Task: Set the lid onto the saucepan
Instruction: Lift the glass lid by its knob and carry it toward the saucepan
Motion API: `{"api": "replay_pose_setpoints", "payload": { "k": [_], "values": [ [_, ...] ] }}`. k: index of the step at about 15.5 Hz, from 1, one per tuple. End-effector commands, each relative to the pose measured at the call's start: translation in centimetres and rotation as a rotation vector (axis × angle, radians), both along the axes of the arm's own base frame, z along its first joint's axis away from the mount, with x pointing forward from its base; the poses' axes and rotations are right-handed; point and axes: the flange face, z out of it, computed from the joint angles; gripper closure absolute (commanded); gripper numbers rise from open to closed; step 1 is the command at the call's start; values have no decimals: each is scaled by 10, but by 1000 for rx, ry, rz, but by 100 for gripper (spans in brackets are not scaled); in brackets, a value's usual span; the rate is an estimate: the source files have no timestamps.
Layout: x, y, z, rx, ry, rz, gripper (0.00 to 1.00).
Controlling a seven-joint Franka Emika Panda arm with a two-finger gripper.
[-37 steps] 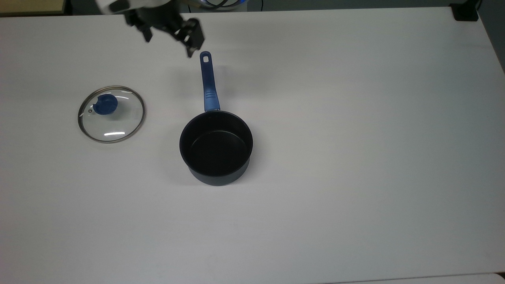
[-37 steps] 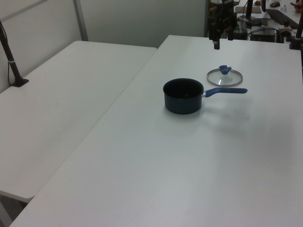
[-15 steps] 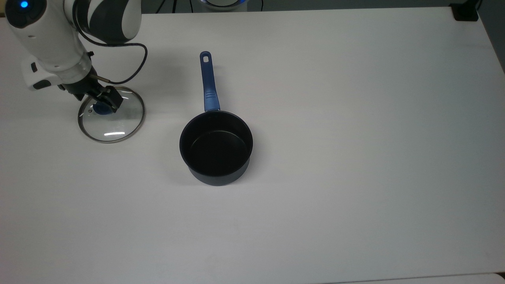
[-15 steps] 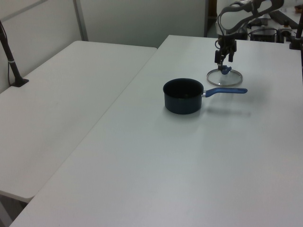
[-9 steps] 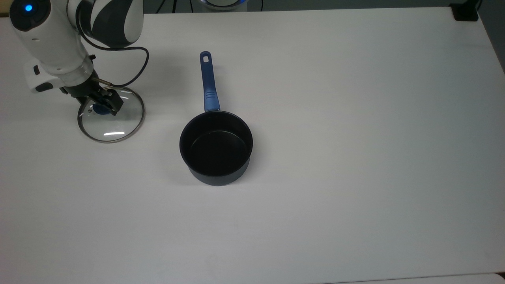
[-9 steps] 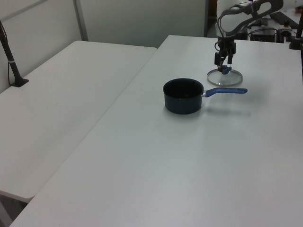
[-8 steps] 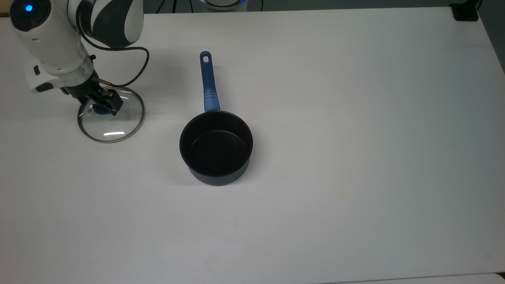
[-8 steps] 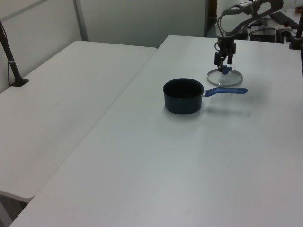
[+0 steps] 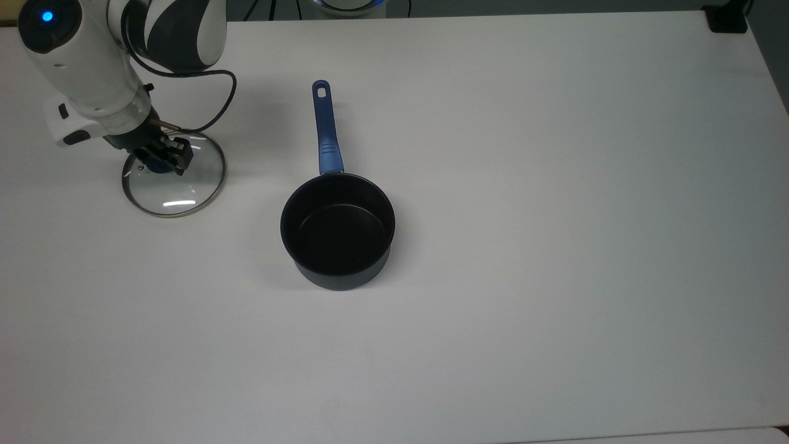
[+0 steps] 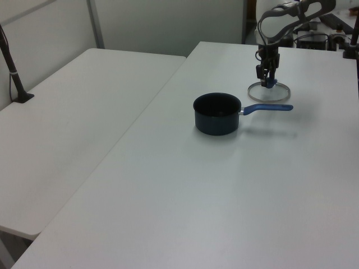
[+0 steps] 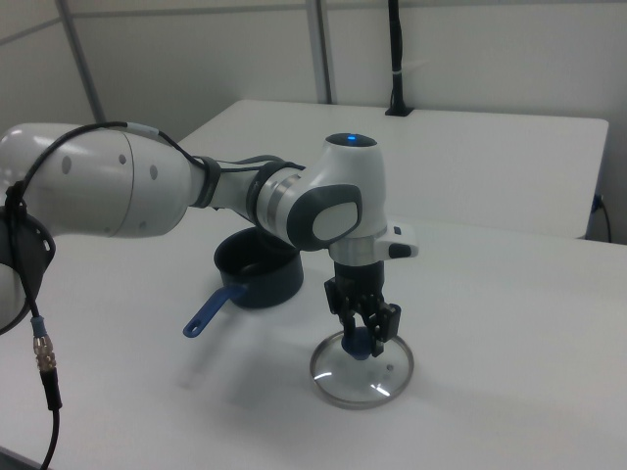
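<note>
Top view, L to R: my end effector (image 9: 161, 158) at far left, fingers pinched on the blue knob (image 9: 159, 166) of the lid (image 9: 174, 182); lid w/ steel rim over the white tabletop (image 9: 555, 216), whether it rests flat or sits slightly raised I can't tell; saucepan (image 9: 338, 230) near centre, well apart from lid, upright, open, black inside; its blue handle (image 9: 325, 127) runs toward the top view's upper edge, hole at the end.
Left view: saucepan (image 10: 217, 114) mid-frame, handle to the left view's right; lid (image 10: 269, 92) behind it w/ end effector (image 10: 268, 79) on the knob.
Right view: saucepan (image 11: 259, 267) left of the lid (image 11: 361, 368); end effector (image 11: 361, 333) vertical, closed on the knob.
</note>
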Motion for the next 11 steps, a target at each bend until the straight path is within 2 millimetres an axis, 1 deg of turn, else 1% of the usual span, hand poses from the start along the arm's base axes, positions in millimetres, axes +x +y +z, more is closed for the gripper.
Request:
{"api": "replay_pose_setpoints", "payload": {
  "k": [1,2,6,8,9,10,11],
  "values": [
    [-2,7,27,13,4,8,54],
    [0,6,32,18,0,1,56],
    [14,0,75,-5,-64,-68,57],
    [22,6,101,-13,-87,-89,57],
    [25,14,108,-9,-81,-95,57],
    [33,34,119,-4,-87,-99,57],
    [41,57,125,14,-100,-102,57]
  ]
}}
